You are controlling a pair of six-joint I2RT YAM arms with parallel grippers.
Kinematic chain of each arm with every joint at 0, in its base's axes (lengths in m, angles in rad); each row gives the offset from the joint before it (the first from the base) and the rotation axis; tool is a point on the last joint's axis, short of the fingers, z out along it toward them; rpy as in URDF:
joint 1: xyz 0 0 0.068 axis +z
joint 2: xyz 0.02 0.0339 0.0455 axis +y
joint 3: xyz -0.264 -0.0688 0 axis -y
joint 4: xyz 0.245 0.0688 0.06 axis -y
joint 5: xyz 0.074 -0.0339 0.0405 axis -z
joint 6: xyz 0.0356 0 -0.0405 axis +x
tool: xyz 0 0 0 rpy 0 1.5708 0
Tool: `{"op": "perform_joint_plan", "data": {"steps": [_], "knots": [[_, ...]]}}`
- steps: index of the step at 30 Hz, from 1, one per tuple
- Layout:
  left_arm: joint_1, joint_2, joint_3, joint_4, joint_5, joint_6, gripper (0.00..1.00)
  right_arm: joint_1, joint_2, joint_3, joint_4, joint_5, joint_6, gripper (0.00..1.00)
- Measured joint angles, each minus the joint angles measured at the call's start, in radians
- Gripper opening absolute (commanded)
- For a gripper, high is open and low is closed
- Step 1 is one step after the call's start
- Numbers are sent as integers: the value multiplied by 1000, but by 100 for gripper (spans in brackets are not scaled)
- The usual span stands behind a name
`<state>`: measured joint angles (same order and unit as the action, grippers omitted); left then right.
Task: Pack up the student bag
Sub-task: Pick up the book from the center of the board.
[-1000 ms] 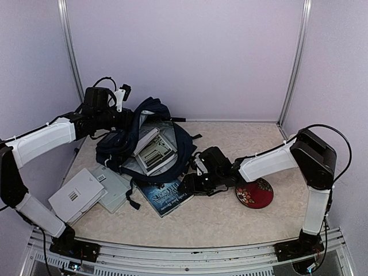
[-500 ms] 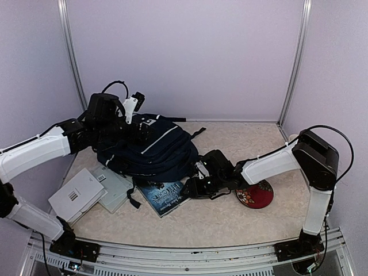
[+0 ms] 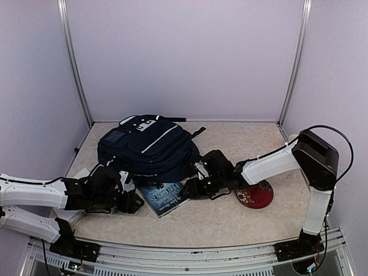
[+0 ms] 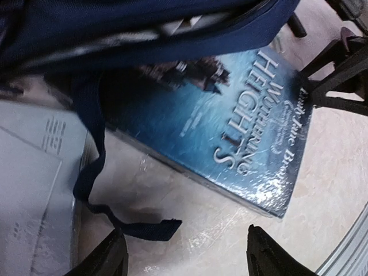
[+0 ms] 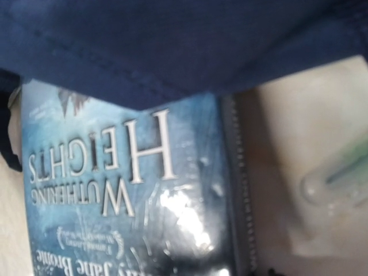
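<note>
Closely, student bag (image 3: 146, 146) overlaps book's (image 3: 167, 196) edge.

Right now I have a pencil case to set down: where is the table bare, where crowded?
Bare tabletop lies back right, between the dark navy fabric backpack and the right wall, and near the front edge before the red round patterned object. Crowded front left: blue paperback book, left gripper, right gripper and pale grey notebooks sit close together.

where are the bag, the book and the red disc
bag (image 3: 148, 145): top external view, front panel
book (image 4: 238, 118): left wrist view, cover title
red disc (image 3: 257, 196): top external view, patterned face
</note>
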<state>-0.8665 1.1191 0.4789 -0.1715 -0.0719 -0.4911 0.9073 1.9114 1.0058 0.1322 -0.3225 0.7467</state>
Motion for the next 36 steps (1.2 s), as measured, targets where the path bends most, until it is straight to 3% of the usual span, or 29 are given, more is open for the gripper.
{"op": "perform_joint_plan", "data": {"steps": [4, 10, 18, 26, 36], "knots": [[31, 34, -85, 95, 31, -66, 78, 0, 3, 0, 2, -16, -3, 59], [68, 220, -116, 389, 109, -119, 85, 0, 6, 1, 7, -26, -4, 59], [81, 364, -105, 632, 170, -151, 79, 0, 21, 21, 4, -32, -2, 57], [77, 382, -134, 712, 151, -183, 75, 19, 32, 56, -29, -37, 21, 52], [58, 372, -185, 784, 120, -235, 70, 65, 32, -9, 147, -58, 193, 46]]}}
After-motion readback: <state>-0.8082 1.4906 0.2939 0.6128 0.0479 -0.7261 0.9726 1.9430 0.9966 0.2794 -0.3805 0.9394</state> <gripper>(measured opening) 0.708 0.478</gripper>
